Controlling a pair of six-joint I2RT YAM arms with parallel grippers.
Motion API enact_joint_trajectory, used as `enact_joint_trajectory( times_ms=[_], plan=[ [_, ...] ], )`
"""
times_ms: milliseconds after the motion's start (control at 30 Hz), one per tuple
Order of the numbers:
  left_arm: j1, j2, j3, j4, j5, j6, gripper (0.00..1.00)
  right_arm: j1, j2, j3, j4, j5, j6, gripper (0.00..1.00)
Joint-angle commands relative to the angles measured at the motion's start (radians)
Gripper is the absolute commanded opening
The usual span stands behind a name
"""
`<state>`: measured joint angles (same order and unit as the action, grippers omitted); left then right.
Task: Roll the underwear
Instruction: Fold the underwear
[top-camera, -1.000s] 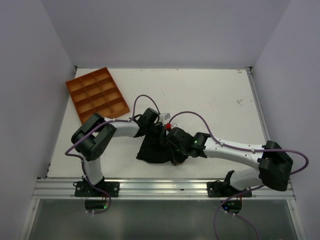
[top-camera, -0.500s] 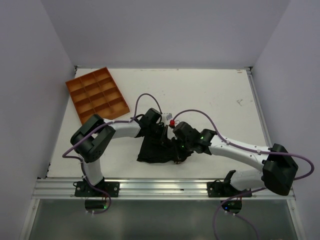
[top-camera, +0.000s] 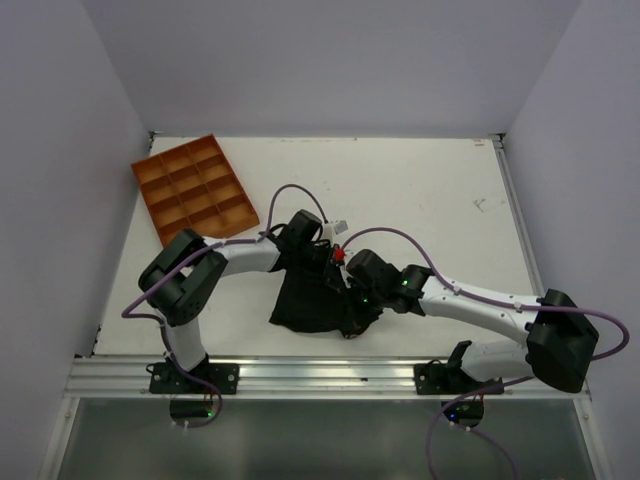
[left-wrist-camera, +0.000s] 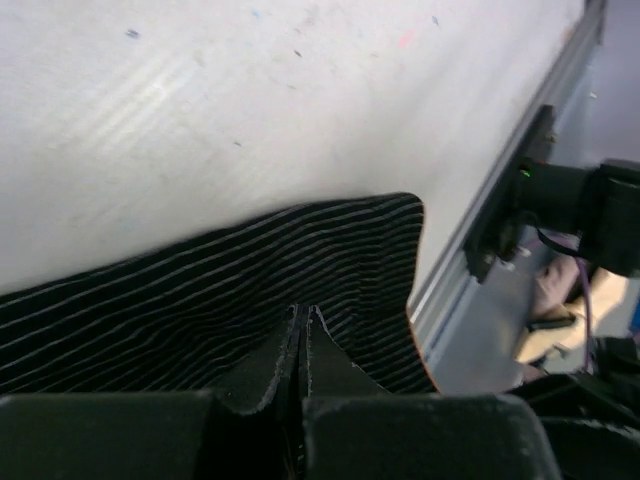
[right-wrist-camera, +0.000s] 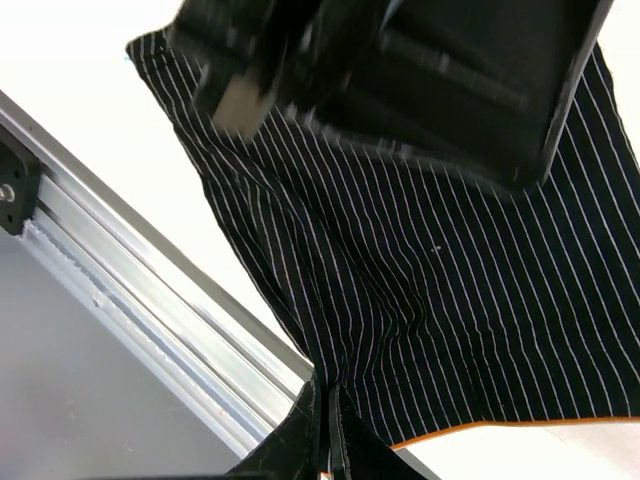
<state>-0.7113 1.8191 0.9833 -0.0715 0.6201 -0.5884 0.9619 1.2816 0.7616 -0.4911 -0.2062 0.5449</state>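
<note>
Black underwear — fine white pinstripes, thin orange edge; rumpled, unrolled.

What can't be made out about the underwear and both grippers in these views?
- Top view: both wrists cover the far part of the underwear, so neither pinch point shows.
- Left wrist view: the fabric runs off the left edge, and the left gripper hides what lies under it.
- Right wrist view: a blurred black housing covers the upper fabric above the right gripper.
- No view shows any roll.
</note>
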Motion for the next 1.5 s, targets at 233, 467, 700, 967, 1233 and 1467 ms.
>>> enact_joint_trajectory(
  times_ms=[233, 467, 700, 967, 1233, 1467],
  plan=[
    [-0.019, 0.052, -0.114, 0.358, 0.336, -0.103, 0.0, 0.001, -0.036, -0.041, 0.083, -0.033, 0.01, 0.0],
    [-0.048, 0.121, -0.09, 0.276, 0.238, -0.05, 0.0, 0.003, -0.037, -0.013, 0.046, 0.017, 0.012, 0.0],
    [-0.06, 0.151, -0.115, 0.185, 0.168, 0.035, 0.0, -0.006, -0.05, 0.033, -0.043, 0.122, -0.002, 0.0],
    [-0.06, 0.154, -0.133, 0.182, 0.153, 0.047, 0.0, -0.038, -0.021, 0.067, -0.098, 0.198, -0.056, 0.0],
    [-0.06, 0.146, -0.127, 0.156, 0.147, 0.061, 0.0, -0.081, 0.018, 0.081, -0.119, 0.203, -0.097, 0.0],
    [-0.06, 0.117, -0.1, 0.101, 0.104, 0.039, 0.02, -0.103, 0.03, 0.079, -0.119, 0.214, -0.109, 0.0]
  ],
)
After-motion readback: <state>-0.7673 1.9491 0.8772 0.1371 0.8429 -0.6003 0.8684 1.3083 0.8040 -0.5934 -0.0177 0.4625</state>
